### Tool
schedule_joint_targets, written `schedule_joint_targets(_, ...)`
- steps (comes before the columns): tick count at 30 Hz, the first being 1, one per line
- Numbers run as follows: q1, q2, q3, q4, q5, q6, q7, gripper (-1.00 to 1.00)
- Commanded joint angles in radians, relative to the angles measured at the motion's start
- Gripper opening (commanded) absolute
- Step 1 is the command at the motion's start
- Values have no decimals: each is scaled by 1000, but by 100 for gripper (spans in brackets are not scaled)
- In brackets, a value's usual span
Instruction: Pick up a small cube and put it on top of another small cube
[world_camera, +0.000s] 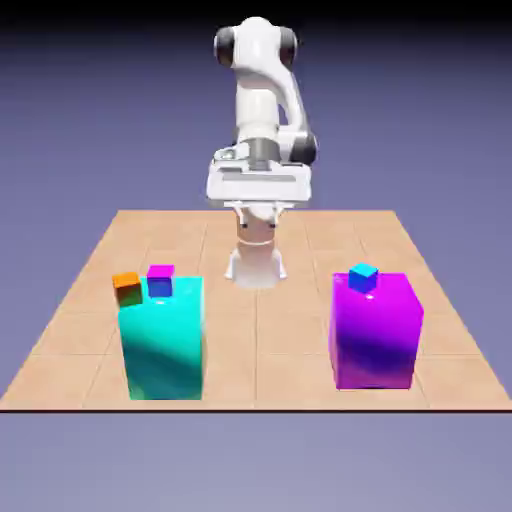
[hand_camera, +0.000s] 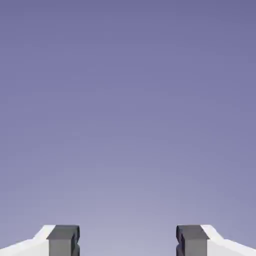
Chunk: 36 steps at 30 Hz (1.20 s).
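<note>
Small orange cube (world_camera: 127, 289), left of the frame, lay at the teal block's (world_camera: 165, 345) upper-left corner; small magenta cube (world_camera: 160, 281) sat atop that block; gripper (world_camera: 259, 214), upper centre, hung with fingers spread; small blue cube (world_camera: 363, 279), right, sat atop a magenta block (world_camera: 374, 335)

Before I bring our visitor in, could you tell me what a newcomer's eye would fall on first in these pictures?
Probably the two big glossy blocks, teal on the exterior view's left and magenta on its right, both near the table's front edge. Small orange and purple cubes show at the teal one's top, a blue cube at the magenta one's. Behind them rises the white arm, its pincer open.
</note>
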Motion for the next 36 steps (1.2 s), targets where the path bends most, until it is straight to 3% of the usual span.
schedule_joint_targets(1,-22,28,18,27,-44,-28,-29,0)
schedule_joint_targets(26,-576,698,414,686,-1131,-670,-849,0)
schedule_joint_targets(36,-860,844,340,734,-1433,-659,-1283,0)
